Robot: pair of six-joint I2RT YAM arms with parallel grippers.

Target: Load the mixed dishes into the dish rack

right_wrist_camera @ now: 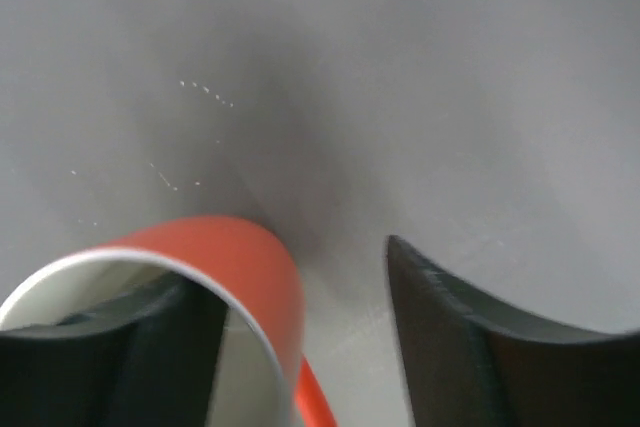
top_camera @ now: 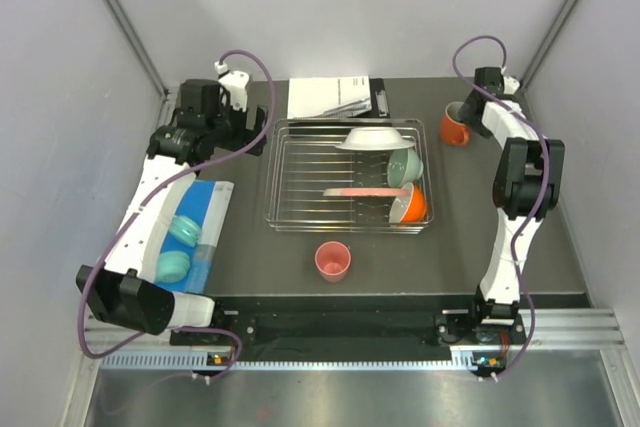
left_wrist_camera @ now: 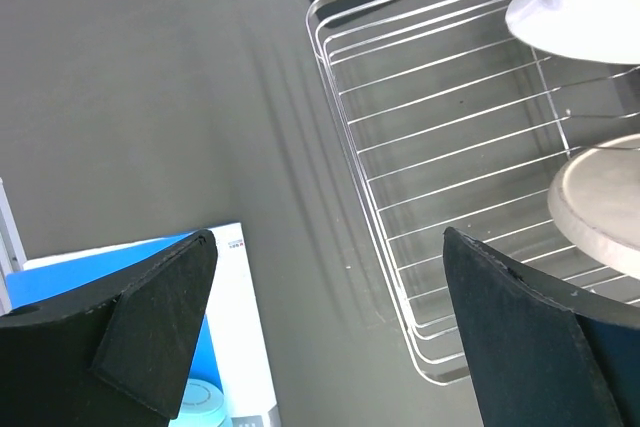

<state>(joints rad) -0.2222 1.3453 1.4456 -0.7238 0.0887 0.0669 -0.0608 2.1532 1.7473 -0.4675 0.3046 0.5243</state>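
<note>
The silver wire dish rack (top_camera: 300, 182) stands mid-table. At its right end are a white plate (top_camera: 375, 137), a mint-green bowl (top_camera: 405, 165), a pale pink plate (top_camera: 362, 191) and an orange bowl (top_camera: 410, 206). A small pink cup (top_camera: 333, 261) stands on the table in front of the rack. The orange mug (top_camera: 455, 126) stands at the back right. My right gripper (top_camera: 471, 110) is open at the mug (right_wrist_camera: 235, 262), one finger (right_wrist_camera: 140, 347) inside it and the other (right_wrist_camera: 470, 337) outside, apart from the wall. My left gripper (left_wrist_camera: 330, 257) is open and empty beside the rack's left side (left_wrist_camera: 350, 157).
A white printed paper (top_camera: 325, 97) lies behind the rack. A blue sheet (top_camera: 205, 212) with two teal rounded pieces (top_camera: 184, 229) lies at the left under my left arm. Grey walls close in the table at the back and both sides.
</note>
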